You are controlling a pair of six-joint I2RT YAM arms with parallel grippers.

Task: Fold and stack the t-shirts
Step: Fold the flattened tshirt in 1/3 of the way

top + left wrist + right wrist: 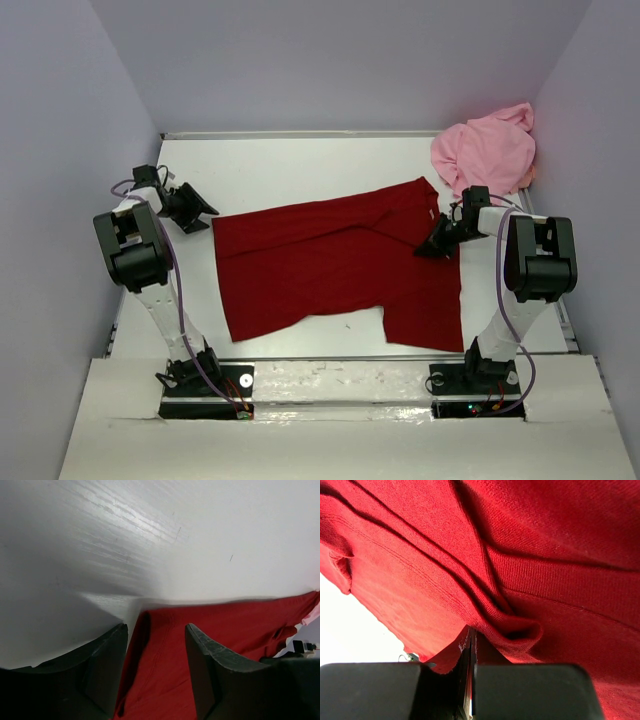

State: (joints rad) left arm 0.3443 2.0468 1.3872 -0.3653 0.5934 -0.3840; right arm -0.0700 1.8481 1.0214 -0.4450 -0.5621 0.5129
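Note:
The dark red t-shirt [320, 265] lies spread across the middle of the white table, with a fold near its right side. The light pink t-shirt [485, 150] sits crumpled in the back right corner. My left gripper [200, 215] hovers at the red shirt's left edge. In the left wrist view it [156, 630] stands open, and the red shirt's edge [225, 630] lies below and between the fingers [205, 650], ungripped. My right gripper [432, 245] rests on the red shirt's right part. Its jaws [470, 632] are shut with no cloth between them.
Lavender walls close in the table [300, 160] at the back and on both sides. The pink shirt leans against the right wall. Both arm bases stand at the near edge. Bare white tabletop shows behind and in front of the red shirt.

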